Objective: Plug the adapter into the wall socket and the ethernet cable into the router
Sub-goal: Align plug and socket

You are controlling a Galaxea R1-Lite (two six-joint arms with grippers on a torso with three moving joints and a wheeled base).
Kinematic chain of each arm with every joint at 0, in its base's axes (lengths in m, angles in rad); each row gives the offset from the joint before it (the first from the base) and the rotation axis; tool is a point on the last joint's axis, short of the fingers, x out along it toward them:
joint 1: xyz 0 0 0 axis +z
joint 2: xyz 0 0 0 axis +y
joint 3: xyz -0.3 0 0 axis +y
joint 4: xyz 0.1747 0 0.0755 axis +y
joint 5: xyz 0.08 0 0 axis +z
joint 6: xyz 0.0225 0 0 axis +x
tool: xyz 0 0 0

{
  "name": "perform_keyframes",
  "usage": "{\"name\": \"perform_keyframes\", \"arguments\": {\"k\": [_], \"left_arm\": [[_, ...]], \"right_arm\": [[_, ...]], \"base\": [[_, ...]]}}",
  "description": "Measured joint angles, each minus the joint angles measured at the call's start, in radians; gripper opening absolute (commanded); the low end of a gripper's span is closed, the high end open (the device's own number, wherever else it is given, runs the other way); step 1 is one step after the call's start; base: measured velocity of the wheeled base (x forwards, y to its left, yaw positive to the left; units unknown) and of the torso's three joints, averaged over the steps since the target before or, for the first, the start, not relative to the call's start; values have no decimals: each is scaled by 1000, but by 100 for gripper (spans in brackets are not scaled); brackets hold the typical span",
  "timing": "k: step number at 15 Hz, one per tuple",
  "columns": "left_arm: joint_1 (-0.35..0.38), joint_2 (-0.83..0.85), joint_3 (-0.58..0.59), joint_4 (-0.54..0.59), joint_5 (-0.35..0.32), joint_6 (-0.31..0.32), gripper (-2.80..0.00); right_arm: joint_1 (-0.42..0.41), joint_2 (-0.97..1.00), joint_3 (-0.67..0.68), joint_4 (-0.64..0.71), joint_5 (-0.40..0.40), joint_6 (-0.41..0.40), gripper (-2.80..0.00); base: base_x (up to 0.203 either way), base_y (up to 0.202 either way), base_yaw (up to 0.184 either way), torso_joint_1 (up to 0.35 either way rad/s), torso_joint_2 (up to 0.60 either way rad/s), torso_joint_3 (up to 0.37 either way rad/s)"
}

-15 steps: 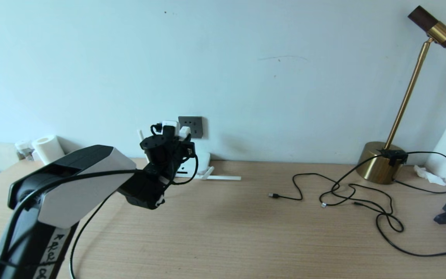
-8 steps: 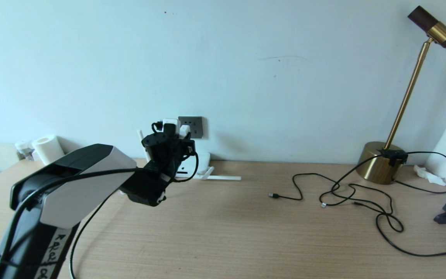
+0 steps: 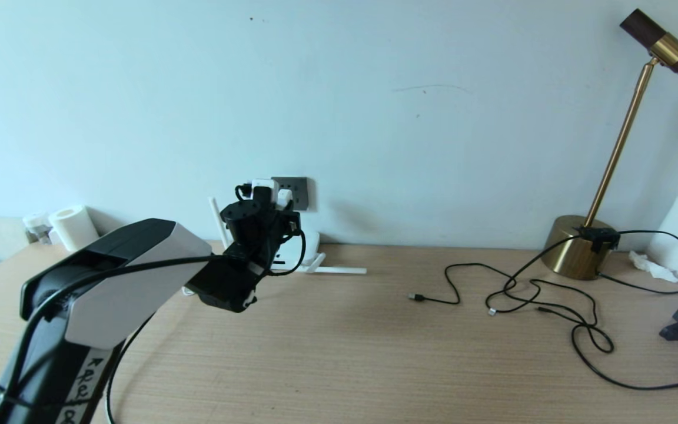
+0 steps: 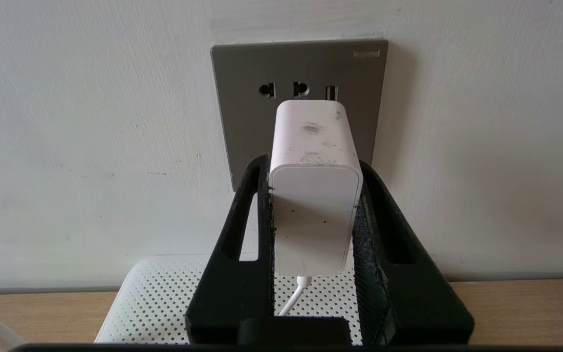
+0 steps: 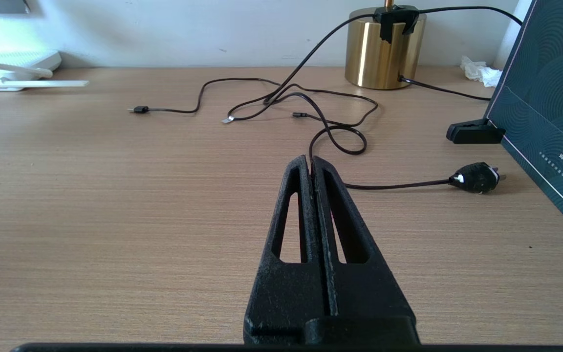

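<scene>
**Adapter held at the wall socket**

My left hand (image 4: 313,195) is clenched on the adapter (image 4: 314,195), one finger on each side, its thin white cord hanging below. The adapter's front is just before the wall socket (image 4: 242,107), under its upper row of holes; I cannot tell if the pins are in. The router (image 4: 154,298) lies on the surface (image 3: 374,353) directly below the socket. My right hand (image 5: 313,164) is clenched empty, hovering over the surface well to the right of the socket.

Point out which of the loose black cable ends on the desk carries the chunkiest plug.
The black mains plug with white trim, lying by the dark teal box; the other black cable ends carry only slim little connectors.
</scene>
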Motion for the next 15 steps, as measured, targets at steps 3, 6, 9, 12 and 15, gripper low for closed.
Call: {"name": "perform_keyframes", "arguments": {"k": [3, 6, 9, 12, 15], "left_arm": [[0, 2, -6, 6, 3, -1, -280], [0, 9, -15, 7, 20, -3, -280], [0, 13, -17, 7, 22, -4, -280], [0, 14, -18, 6, 25, -5, -280], [1, 14, -17, 5, 37, -14, -280]], "right_arm": [[0, 0, 0, 0, 0, 1, -280], [0, 0, 0, 0, 0, 0, -280], [0, 0, 0, 0, 0, 0, -280], [0, 0, 0, 0, 0, 1, -280], [0, 0, 0, 0, 0, 1, -280]], "base": [[0, 0, 0, 0, 0, 0], [0, 0, 0, 0, 0, 0], [0, 0, 0, 0, 0, 0], [0, 0, 0, 0, 0, 0], [0, 0, 0, 0, 0, 0]]}}
